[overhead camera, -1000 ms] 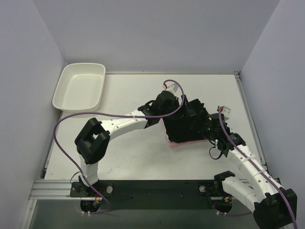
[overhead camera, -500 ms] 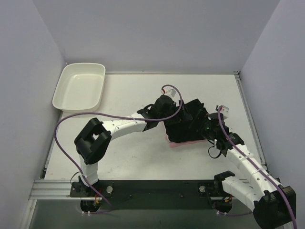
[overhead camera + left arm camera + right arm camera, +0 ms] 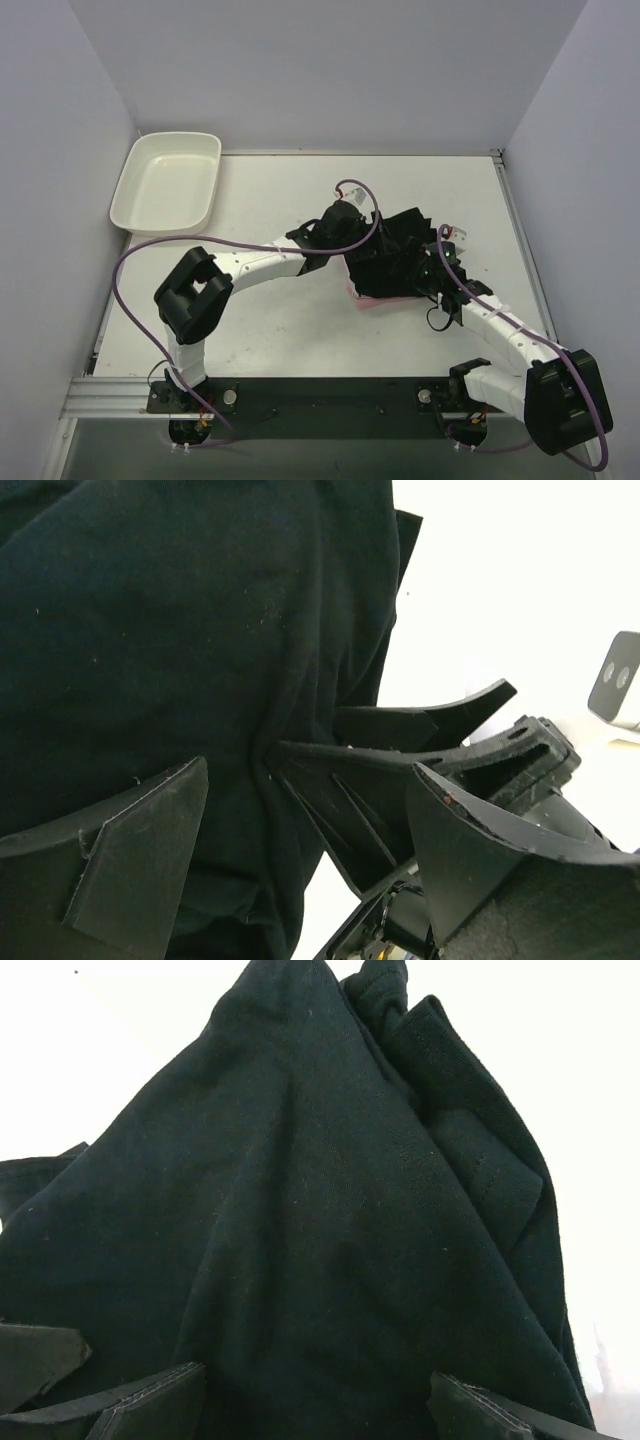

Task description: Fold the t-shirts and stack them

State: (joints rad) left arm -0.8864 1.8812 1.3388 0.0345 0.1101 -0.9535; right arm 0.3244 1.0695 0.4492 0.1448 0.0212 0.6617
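Black t-shirt is bunched in a crumpled heap on the table, right of centre and nearer the right edge than the left. It lies on top of a pink t-shirt, of which only a thin pink strip shows along the heap's near side.

Left gripper is at the heap's left side, jaws spread wide. The left wrist view shows its fingers far apart with black cloth between and under them, nothing pinched.

Right gripper is at the heap's right side, also spread wide. In the right wrist view its fingers sit at the bottom corners, and black cloth fills the gap, folds and a stitched hem visible, not clamped.

The two grippers face each other across the heap. A ribbed finger of the right one shows in the left wrist view, against the cloth.

White tray is at the far left corner of the table, well apart from the shirts.
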